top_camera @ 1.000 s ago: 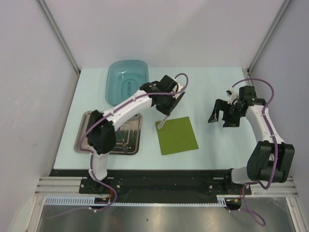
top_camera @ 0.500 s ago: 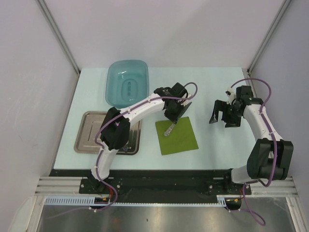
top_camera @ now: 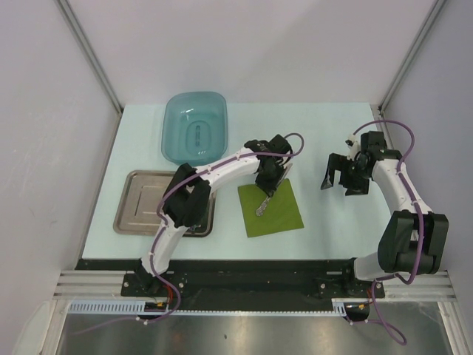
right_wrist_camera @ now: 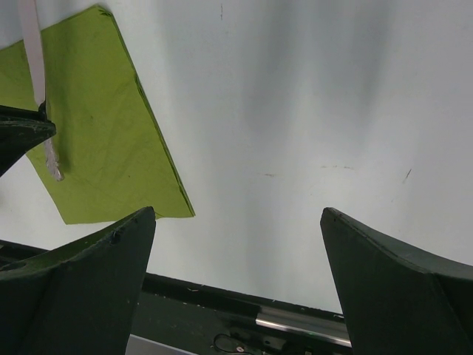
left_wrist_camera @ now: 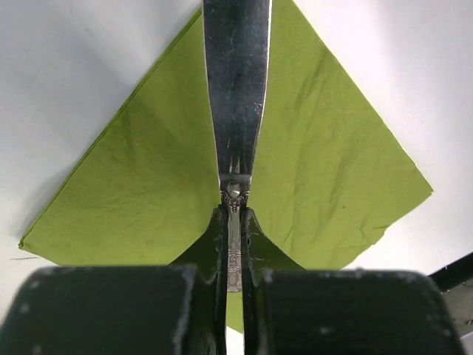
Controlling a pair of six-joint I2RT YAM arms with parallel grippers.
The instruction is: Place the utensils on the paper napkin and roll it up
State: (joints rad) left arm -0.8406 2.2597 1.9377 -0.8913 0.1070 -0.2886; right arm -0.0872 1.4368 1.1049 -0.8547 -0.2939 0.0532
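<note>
Green paper napkin [top_camera: 271,208], one; one utensil [top_camera: 263,202] in left claw [top_camera: 269,191].

A teal basin [top_camera: 194,126] sits beyond a steel tray [top_camera: 144,200], seemingly just apart.

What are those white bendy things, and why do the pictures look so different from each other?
Those are two robot arms bolted to a pale table. One picture looks down from above. The other two come from small cameras on each arm's wrist, so you see the black fingers up close.

On the table lie a thin olive-green paper napkin, a flat rectangular steel tray and a teal plastic basin.

The left gripper is pinched shut on a slim silver metal utensil, holding it over the napkin. I cannot tell which kind of utensil. The right gripper is wide open, holds nothing and hangs above bare table beside the napkin.
</note>
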